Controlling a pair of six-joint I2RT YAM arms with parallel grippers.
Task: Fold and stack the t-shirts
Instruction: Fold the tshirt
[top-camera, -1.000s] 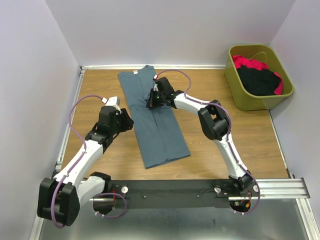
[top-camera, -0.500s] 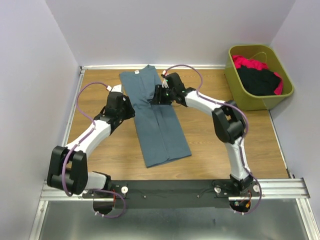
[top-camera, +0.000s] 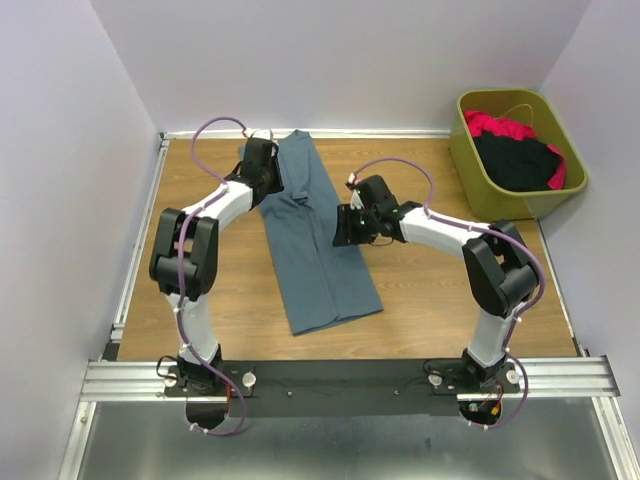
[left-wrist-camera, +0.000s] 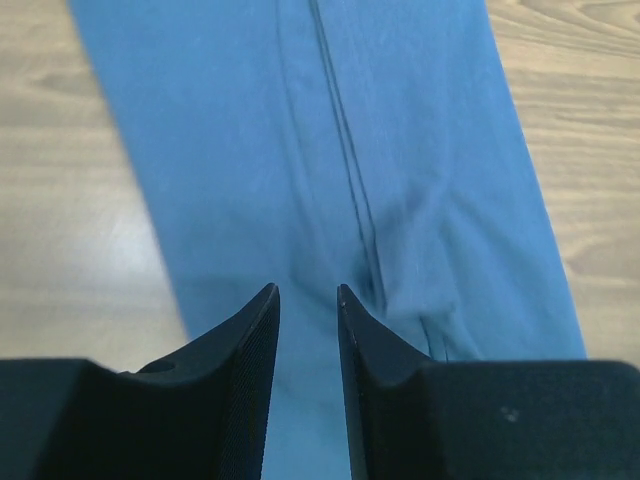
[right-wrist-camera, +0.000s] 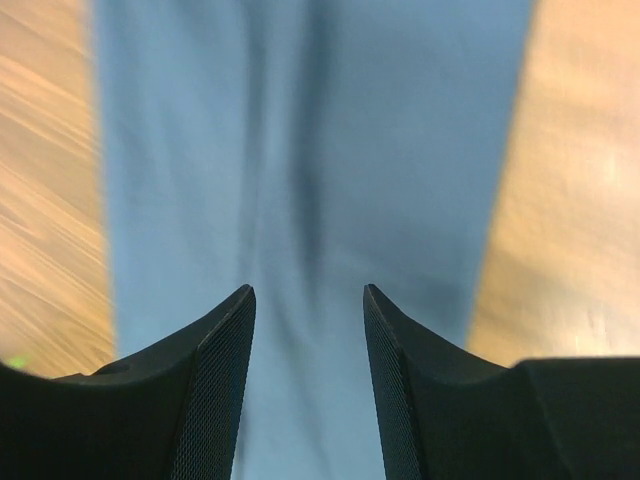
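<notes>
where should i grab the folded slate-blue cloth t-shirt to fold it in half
Probably the far, collar end of the slate-blue t-shirt, pinched at its two corners from straight above. It lies flat on the wooden table as a long narrow strip, so lifting that short edge lets it be carried over to the near hem.

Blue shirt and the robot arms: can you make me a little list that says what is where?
Blue shirt: folded into a long strip, lying flat on the wooden table
Left gripper: over the shirt's far end, jaws a little apart
Right gripper: above the shirt about halfway along, jaws open, holding nothing
Green bin: far right corner of the table
In the bin: a black shirt on top of a red shirt
</notes>
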